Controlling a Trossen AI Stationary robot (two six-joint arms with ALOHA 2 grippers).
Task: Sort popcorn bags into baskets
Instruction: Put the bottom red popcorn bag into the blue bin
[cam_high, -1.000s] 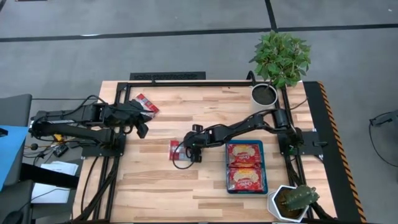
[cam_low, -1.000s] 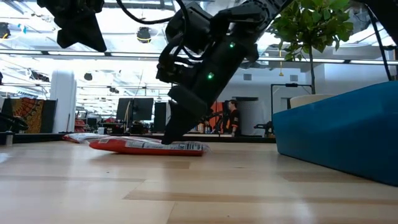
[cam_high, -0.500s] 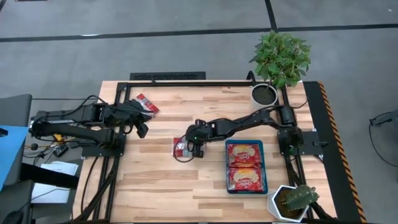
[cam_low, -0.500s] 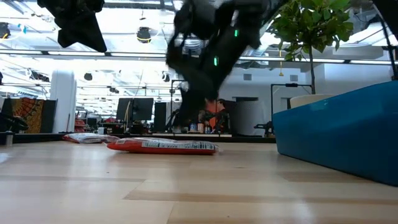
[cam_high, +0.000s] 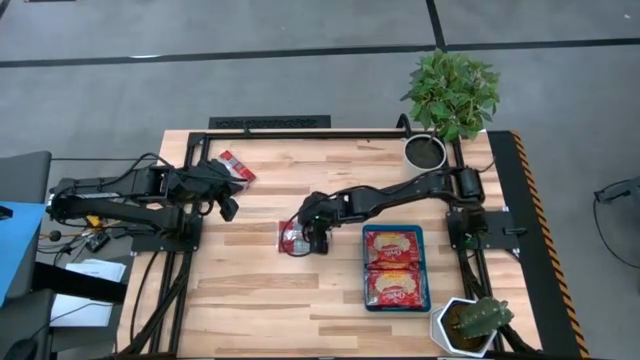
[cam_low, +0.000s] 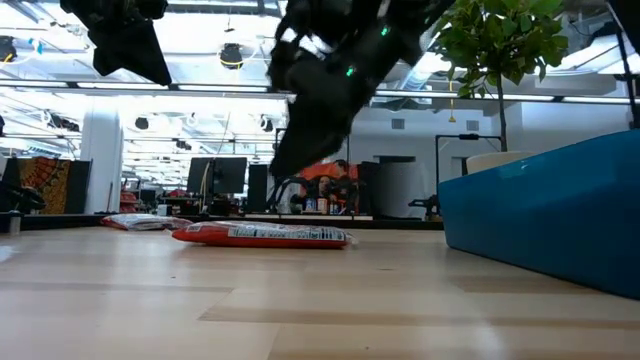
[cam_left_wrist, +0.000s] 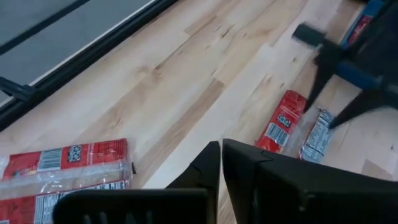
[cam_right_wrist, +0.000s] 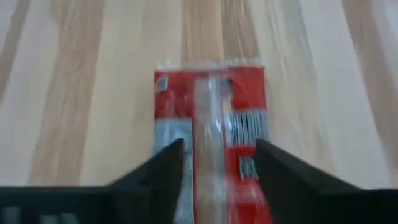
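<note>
Left gripper (cam_high: 228, 208): waits above the table's left part, near the far-left packet; its fingers (cam_left_wrist: 214, 168) lie pressed together, clenched on nothing.
Far-left popcorn bag (cam_high: 236, 168): a red packet lying flat near the table's far-left corner, just beside the left arm; also visible in the left wrist view (cam_left_wrist: 65, 171).
Centre popcorn bag (cam_high: 293, 237): lies flat on the wood near the table's middle, to the left of the blue tray; label side shows white and red print (cam_right_wrist: 211, 124); seen edge-on in the low view (cam_low: 262, 235).
Right gripper (cam_high: 318, 240): hangs above the centre popcorn bag, clear of it in the low view (cam_low: 290, 165); fingers (cam_right_wrist: 158, 165) spread apart, one to each side of the packet, gripping nothing.
Blue tray (cam_high: 421, 268): stands right of the centre packet, apart from it; its near wall fills the right of the low view (cam_low: 545, 215).
Popcorn bags in tray (cam_high: 392, 248): two packets lying flat, one behind the other, filling most of the tray.
Obstructions: the right arm crosses over the table between the tray and the far edge.
Leafy plant (cam_high: 450, 90): in a pot at the far-right corner.
Cactus pot (cam_high: 468, 325): white, at the near-right corner, just beside the tray.
Surface: light wooden table (cam_high: 260, 300) in a black frame.
Room: grey floor around the table; a bright hall with monitors beyond it.
</note>
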